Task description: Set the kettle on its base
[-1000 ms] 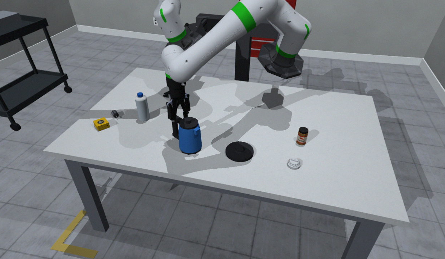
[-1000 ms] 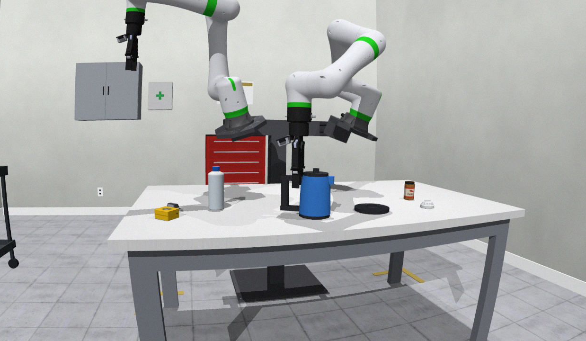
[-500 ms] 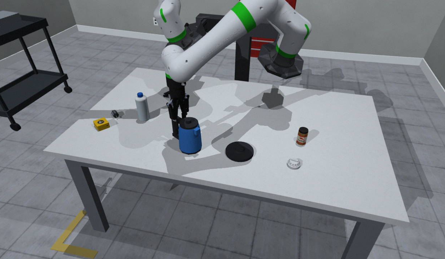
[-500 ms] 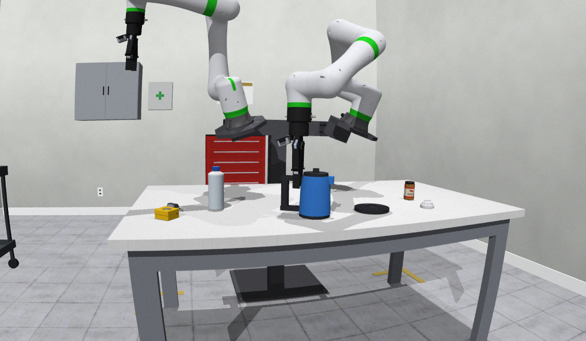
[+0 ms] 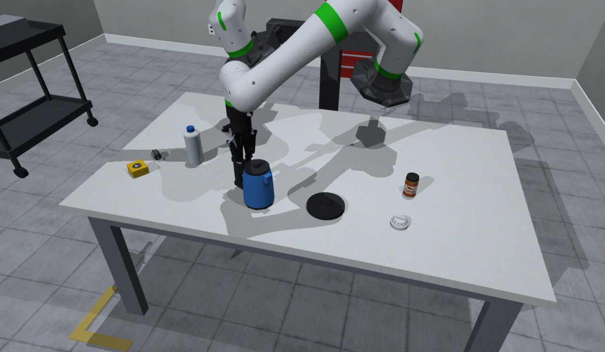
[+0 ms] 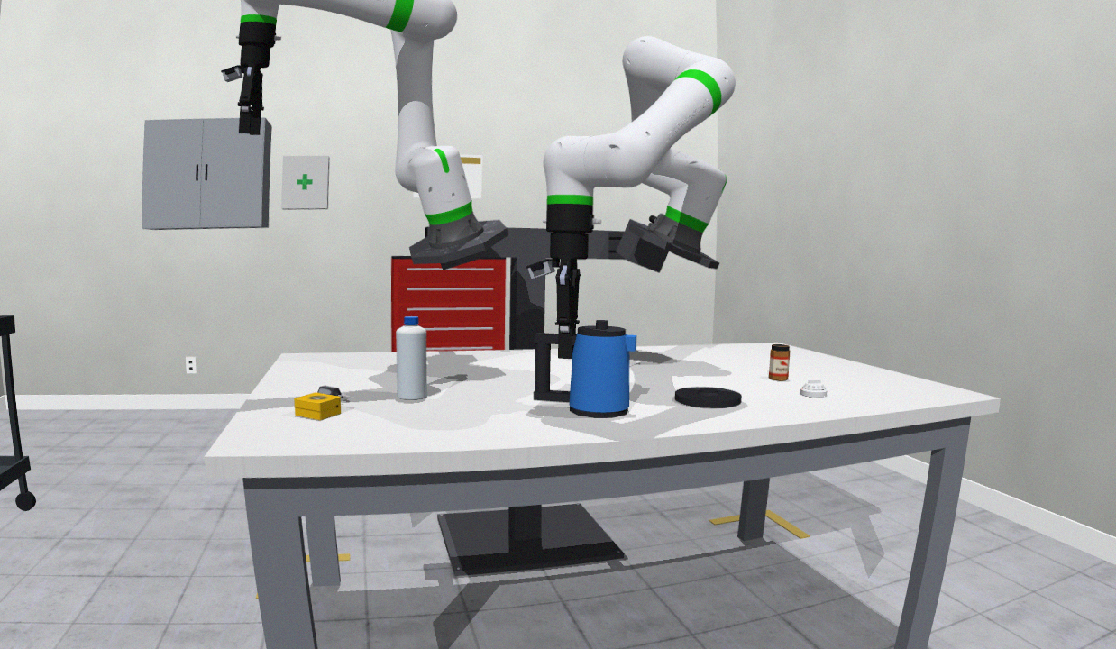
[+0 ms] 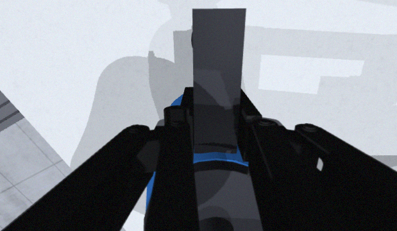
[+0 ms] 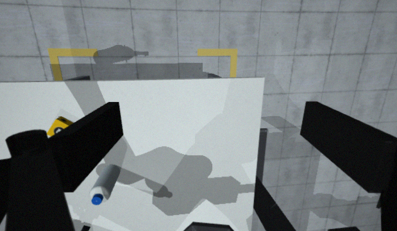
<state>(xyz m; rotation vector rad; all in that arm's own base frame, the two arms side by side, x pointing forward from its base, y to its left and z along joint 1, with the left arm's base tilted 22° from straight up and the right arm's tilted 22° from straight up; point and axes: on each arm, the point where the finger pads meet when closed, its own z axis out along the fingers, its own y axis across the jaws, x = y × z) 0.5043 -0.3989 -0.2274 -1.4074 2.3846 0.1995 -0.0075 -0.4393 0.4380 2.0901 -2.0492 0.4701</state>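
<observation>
The blue kettle [image 5: 258,188] [image 6: 599,370] with a black lid stands upright on the table, its underside and ring hidden. Its black handle [image 6: 542,367] [image 7: 219,48] points away from the spout. My left gripper [image 5: 244,164] [image 6: 566,351] [image 7: 211,102] points down and is shut on the handle, one finger against each side. The black round base [image 5: 315,212] [image 6: 707,397] lies flat beside the kettle, on its right in the top and exterior views, with a small stud [image 5: 325,202] at its middle. My right gripper [image 6: 250,129] [image 8: 211,118] is open and empty, high up at the left in the exterior view.
A white bottle [image 5: 194,147] [image 6: 411,362] [image 8: 106,179], a yellow box [image 5: 137,169] [image 6: 317,406] and a small dark object [image 5: 156,154] stand left of the kettle. A jar [image 5: 410,186] [image 6: 779,364] and a small white round part [image 5: 399,222] [image 6: 812,389] are right of the base.
</observation>
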